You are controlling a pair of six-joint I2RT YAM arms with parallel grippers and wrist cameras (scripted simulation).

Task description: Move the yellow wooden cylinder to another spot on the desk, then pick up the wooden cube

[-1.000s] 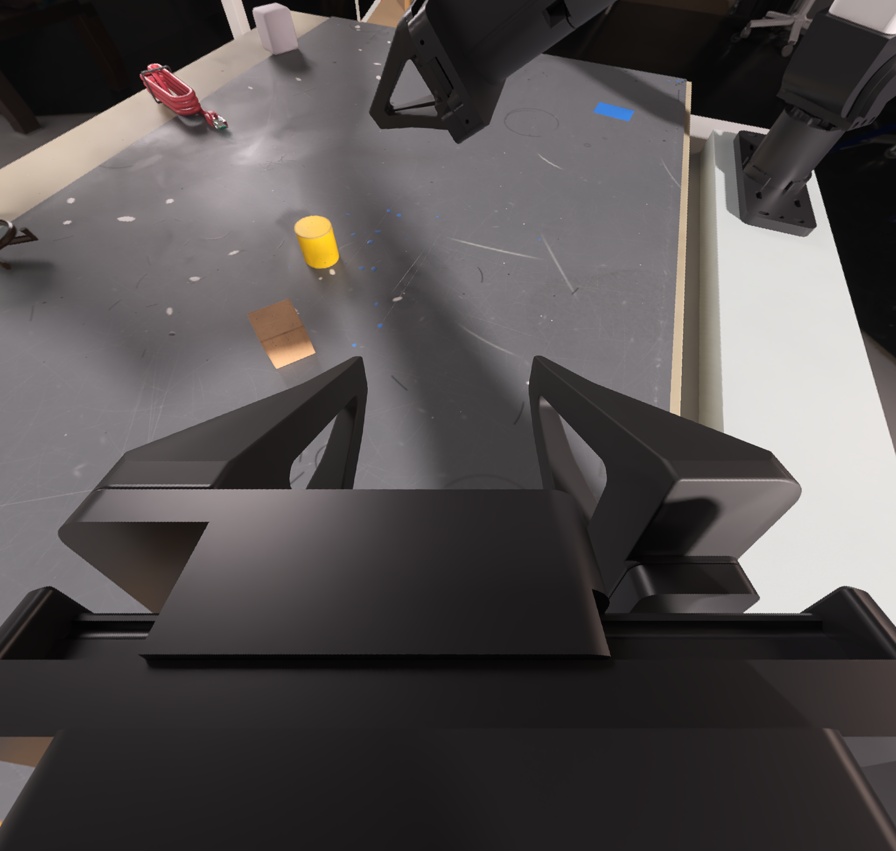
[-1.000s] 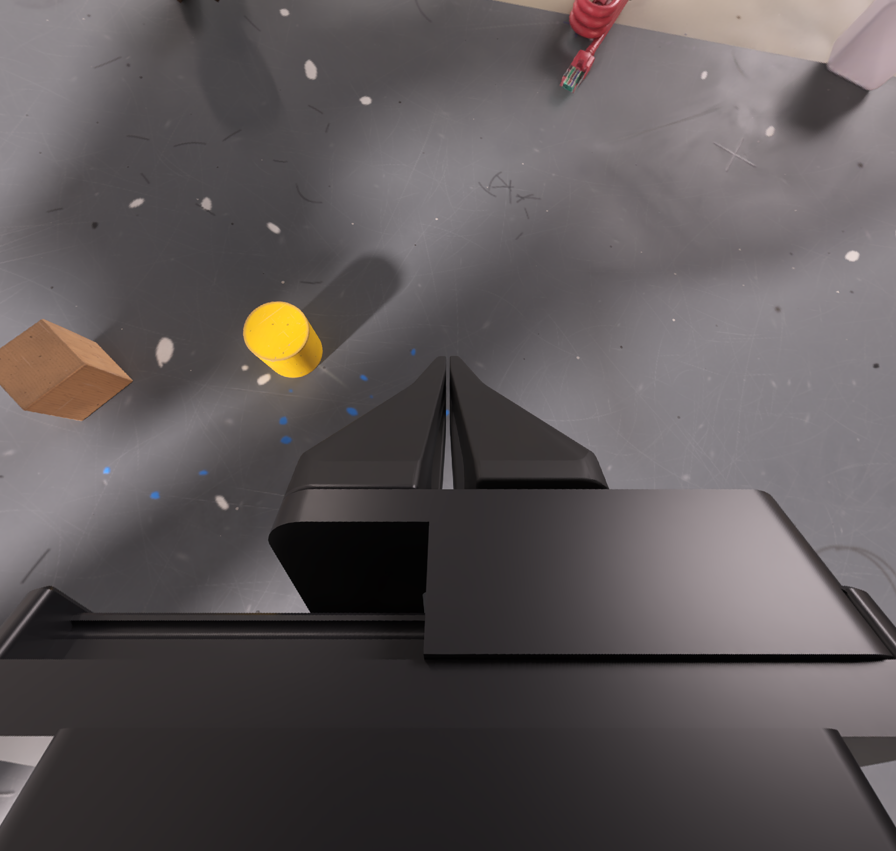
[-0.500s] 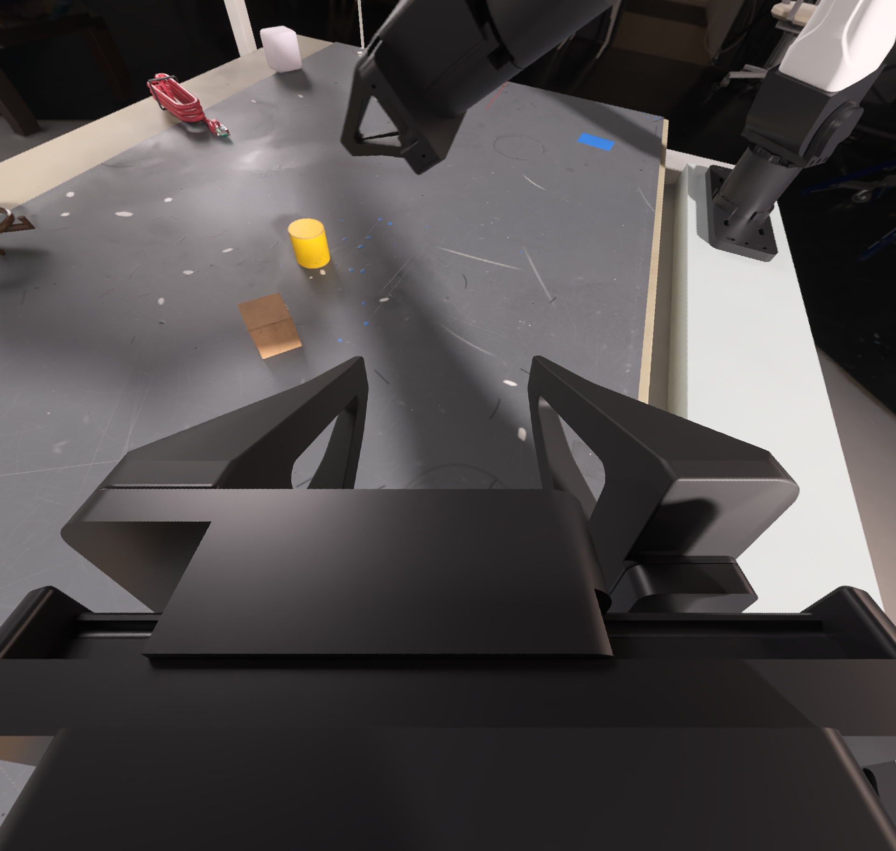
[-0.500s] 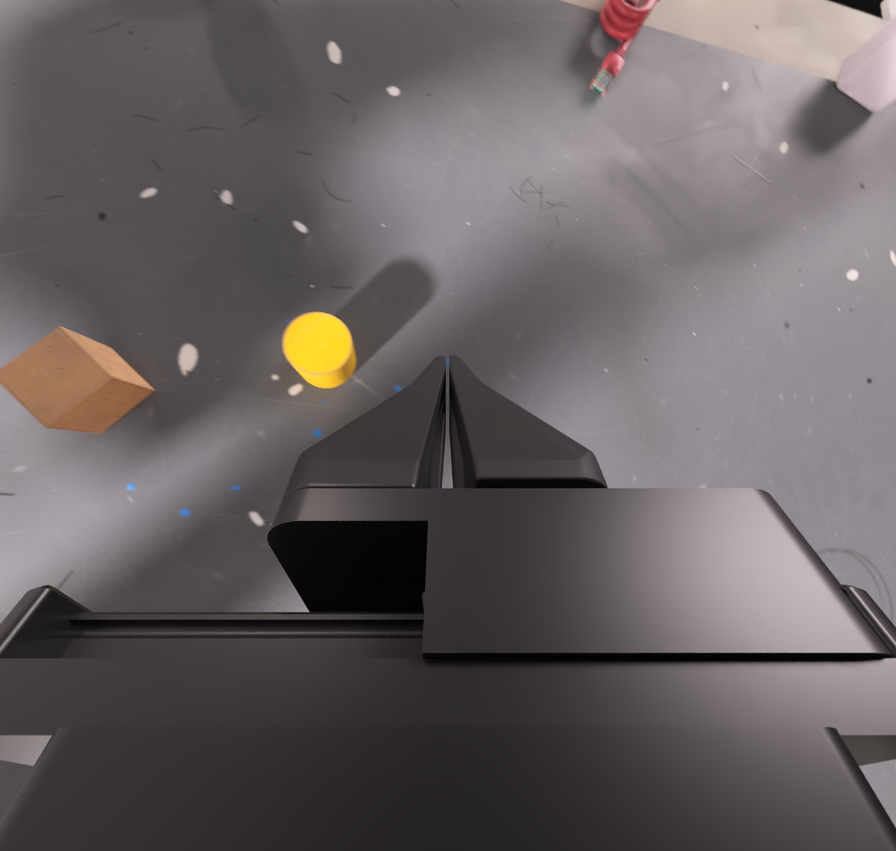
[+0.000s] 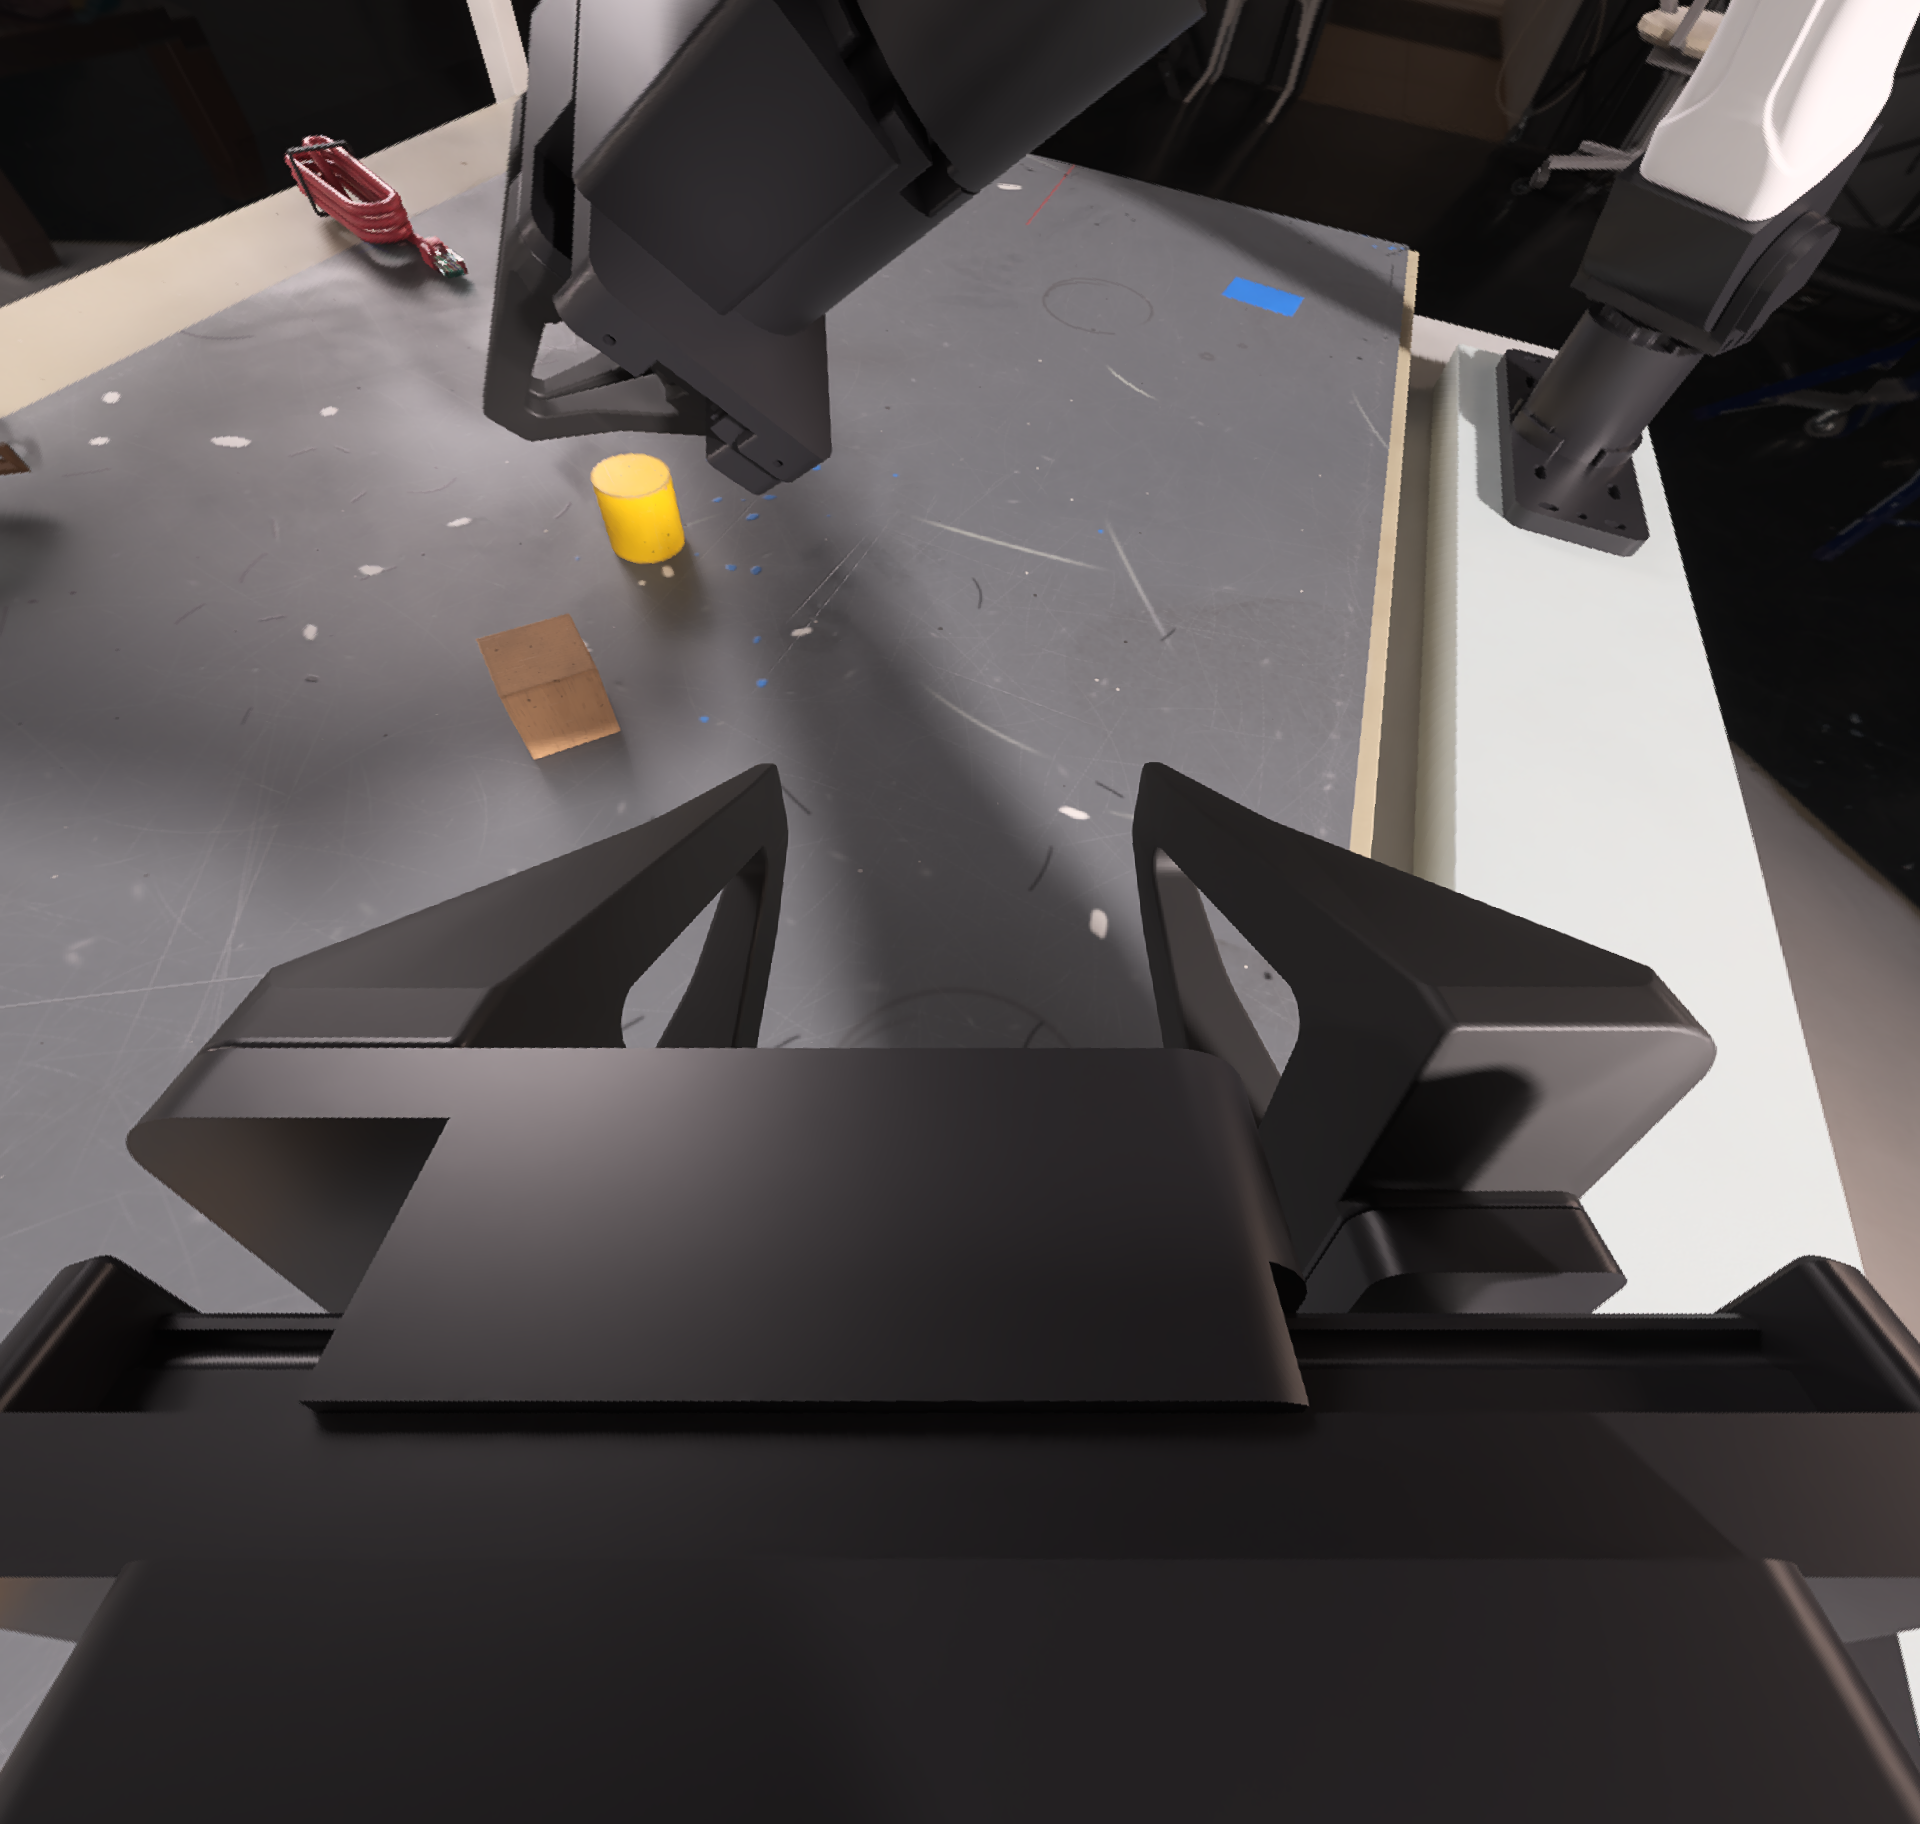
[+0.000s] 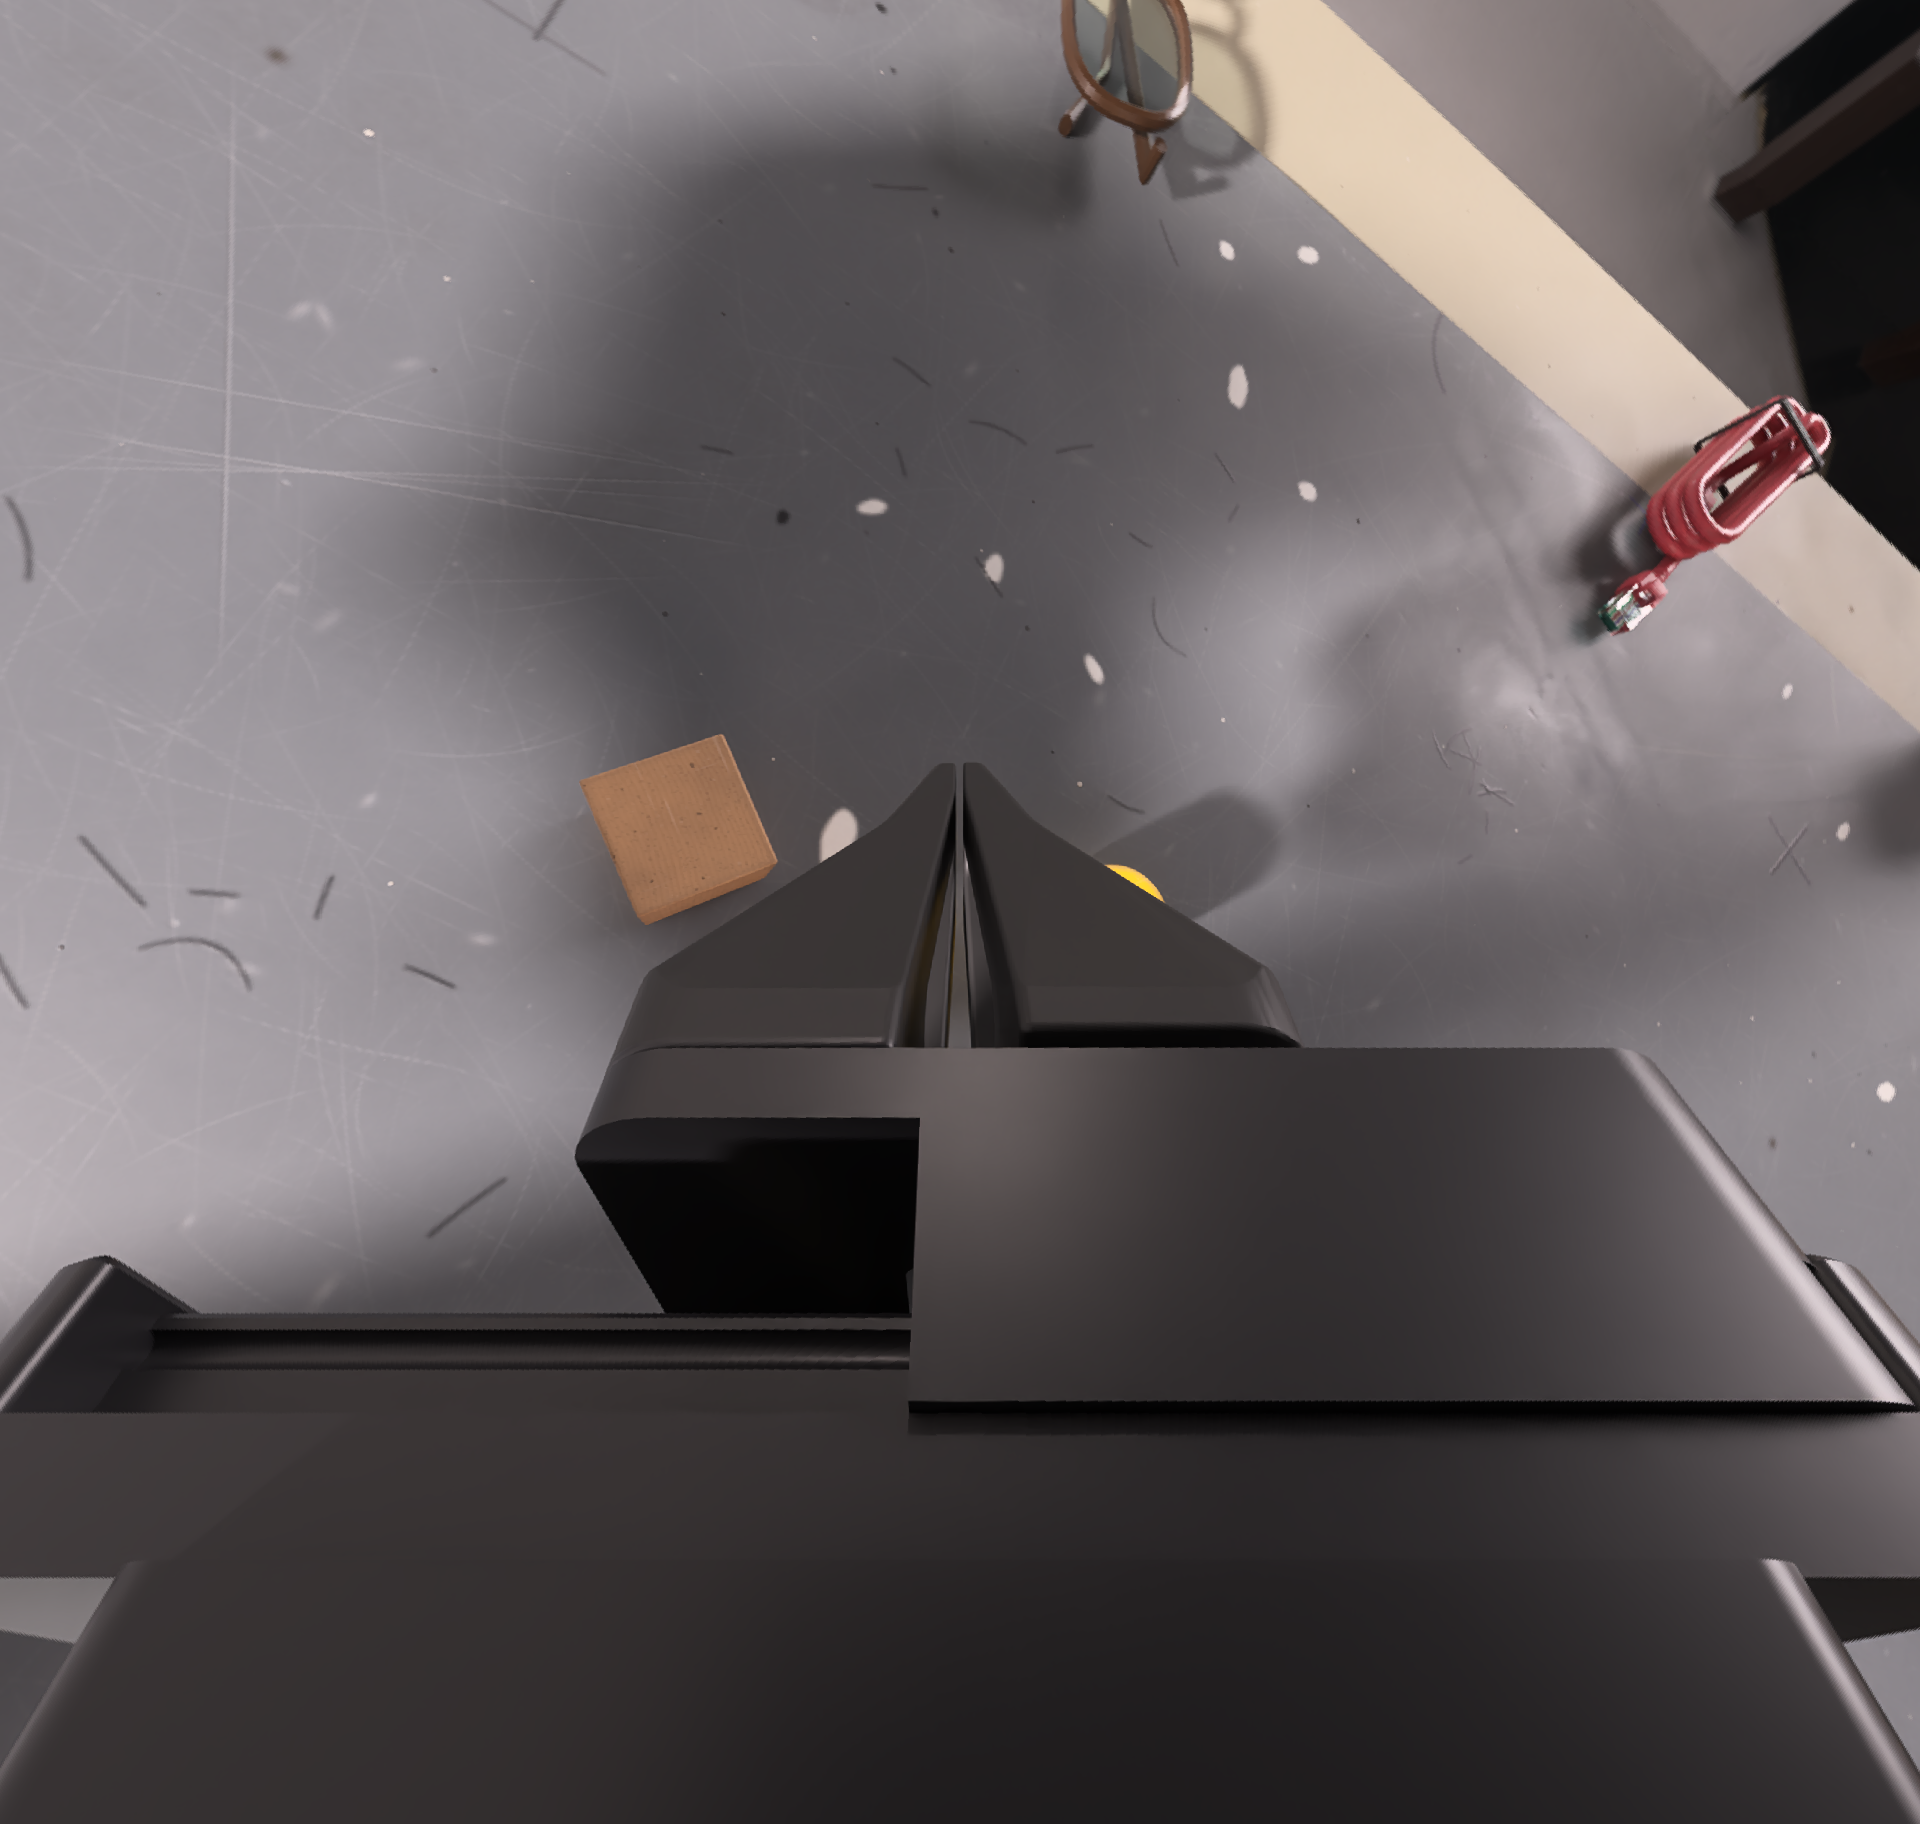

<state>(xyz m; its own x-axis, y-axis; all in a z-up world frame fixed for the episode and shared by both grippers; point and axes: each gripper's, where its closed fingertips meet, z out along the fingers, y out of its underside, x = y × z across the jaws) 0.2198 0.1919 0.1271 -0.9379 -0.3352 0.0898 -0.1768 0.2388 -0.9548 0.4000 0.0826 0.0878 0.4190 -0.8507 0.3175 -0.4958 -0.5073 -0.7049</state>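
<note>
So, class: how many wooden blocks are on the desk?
2. The yellow cylinder stands just beside the right gripper; the brown cube sits nearer the left gripper. Others may be hidden.

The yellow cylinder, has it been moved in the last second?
No. The yellow cylinder keeps its place beside the wooden cube; only the cameras moved.

One cylinder (image 5: pixel 636 507), one cube (image 5: pixel 548 685)
</note>
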